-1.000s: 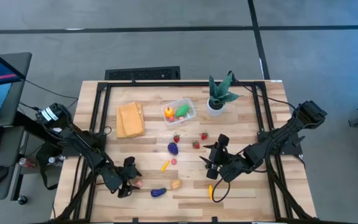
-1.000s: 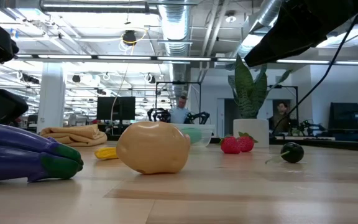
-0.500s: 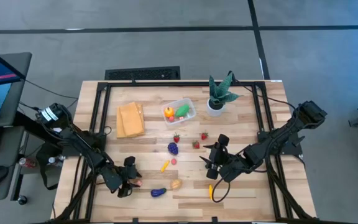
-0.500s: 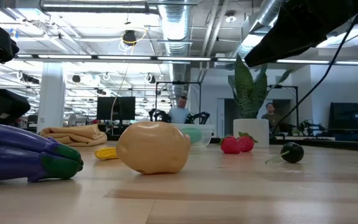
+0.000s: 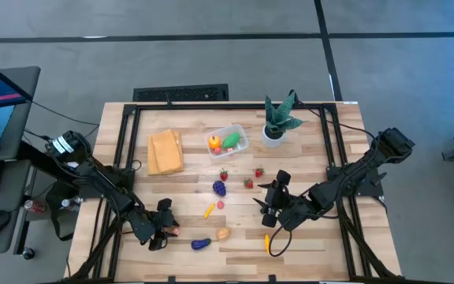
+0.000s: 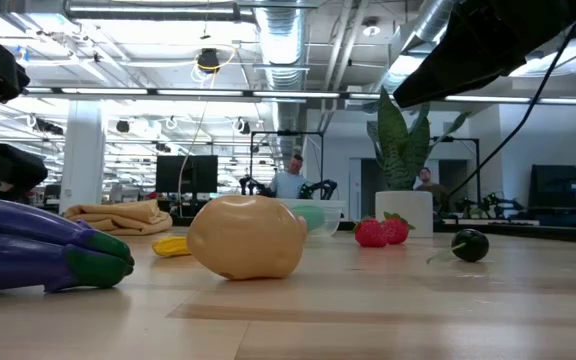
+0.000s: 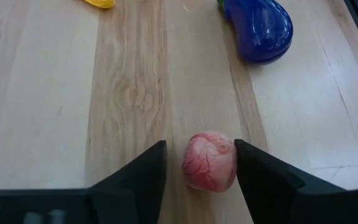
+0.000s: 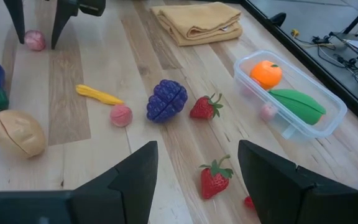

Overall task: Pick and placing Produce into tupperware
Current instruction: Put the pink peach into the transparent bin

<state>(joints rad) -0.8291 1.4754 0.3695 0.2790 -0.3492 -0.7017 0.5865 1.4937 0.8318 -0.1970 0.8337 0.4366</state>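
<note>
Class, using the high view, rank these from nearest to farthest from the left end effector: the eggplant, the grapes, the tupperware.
Left end effector:
1. Eggplant, just beside it at the table's near edge.
2. Grapes, mid-table.
3. Tupperware, far side, by the plant.

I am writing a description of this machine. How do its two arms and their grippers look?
Both arms are dark, jointed and slim, with black cables along them. The left gripper and the right gripper each have two flat, black, wedge-shaped fingers. The left arm carries a white-lit patch near its base.
</note>
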